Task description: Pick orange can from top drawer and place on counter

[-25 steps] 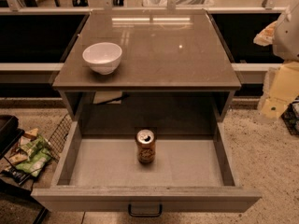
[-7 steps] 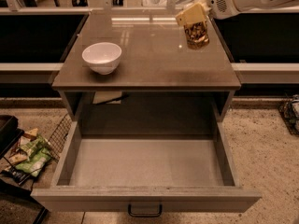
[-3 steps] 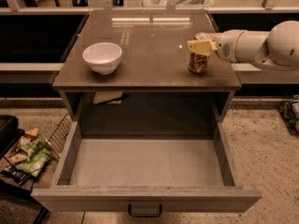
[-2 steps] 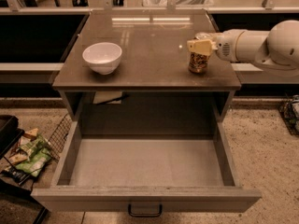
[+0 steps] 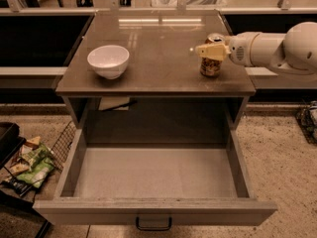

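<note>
The orange can (image 5: pixel 210 68) stands upright on the counter (image 5: pixel 158 43), near its right edge. My gripper (image 5: pixel 206 48) reaches in from the right at the can's upper part and is open around it, with one cream finger (image 5: pixel 210 51) across its front. The white arm (image 5: pixel 277 48) extends off to the right. The top drawer (image 5: pixel 153 211) is pulled fully open below; its grey floor holds nothing, and its dark handle (image 5: pixel 154 224) shows at the front.
A white bowl (image 5: pixel 108 60) sits on the counter's left side. A wire basket with snack packets (image 5: pixel 29 165) stands on the floor at the left. A pale ledge with dark panels (image 5: pixel 29 71) runs behind. A paper item (image 5: pixel 114 103) lies in the recess under the counter.
Over the last second the gripper's fingers have opened; the gripper stays at the can on the counter. Before that, the can was carried from the drawer up onto the counter.
</note>
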Available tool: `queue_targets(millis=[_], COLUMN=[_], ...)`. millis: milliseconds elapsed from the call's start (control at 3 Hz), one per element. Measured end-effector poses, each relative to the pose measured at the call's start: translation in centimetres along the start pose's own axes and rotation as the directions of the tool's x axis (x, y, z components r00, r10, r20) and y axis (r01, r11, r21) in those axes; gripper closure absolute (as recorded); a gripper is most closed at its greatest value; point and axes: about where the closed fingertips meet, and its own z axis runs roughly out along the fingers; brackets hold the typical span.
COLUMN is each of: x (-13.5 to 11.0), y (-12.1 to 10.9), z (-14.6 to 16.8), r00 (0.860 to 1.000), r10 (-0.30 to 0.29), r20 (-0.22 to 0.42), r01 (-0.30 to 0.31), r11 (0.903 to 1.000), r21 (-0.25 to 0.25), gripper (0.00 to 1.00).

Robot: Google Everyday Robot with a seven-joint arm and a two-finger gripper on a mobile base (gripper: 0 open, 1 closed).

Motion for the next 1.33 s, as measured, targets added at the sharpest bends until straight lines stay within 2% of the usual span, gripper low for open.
queue_targets(millis=[333, 667, 1000, 1333], x=[-3.5, -9.2, -12.2, -13.0], y=[-0.3, -1.0, -0.9, 0.3], z=[-2.8, -9.6, -18.7, -27.8], r00=[0.996, 0.976, 0.929, 0.857], r10=[-0.083, -0.213, -0.332, -0.374], r20=[-0.008, -0.040, -0.166, -0.355], r01=[0.083, 0.215, 0.349, 0.460], r11=[0.9965, 0.9762, 0.9326, 0.8654], r21=[-0.002, 0.032, 0.091, 0.199], gripper=[0.00, 0.00, 0.00, 0.00])
